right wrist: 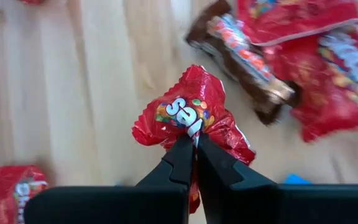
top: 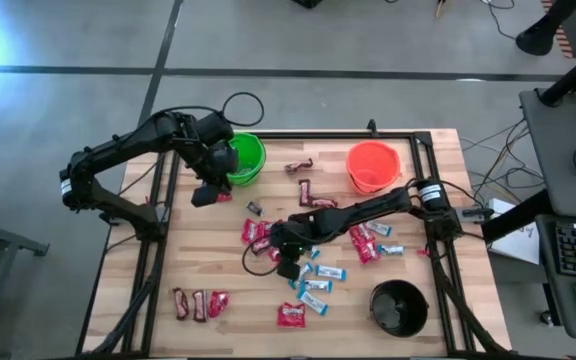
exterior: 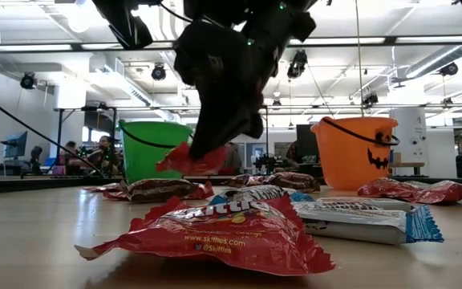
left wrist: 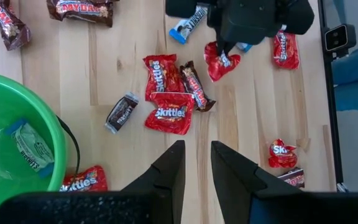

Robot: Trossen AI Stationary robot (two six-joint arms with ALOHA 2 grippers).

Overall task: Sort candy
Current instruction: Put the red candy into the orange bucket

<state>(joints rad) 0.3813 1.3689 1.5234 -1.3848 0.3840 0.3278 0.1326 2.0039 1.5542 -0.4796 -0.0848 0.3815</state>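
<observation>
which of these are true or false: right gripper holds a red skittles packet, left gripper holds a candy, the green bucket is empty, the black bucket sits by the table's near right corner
1. The right gripper holds a red Skittles packet. True: its fingers are shut on the packet's edge.
2. The left gripper holds a candy. False: nothing sits between its fingers; it hovers beside the green bucket.
3. The green bucket is empty. False: the left wrist view shows a wrapped candy inside it.
4. The black bucket stands near the table's right corner, away from the orange bucket. True.
</observation>
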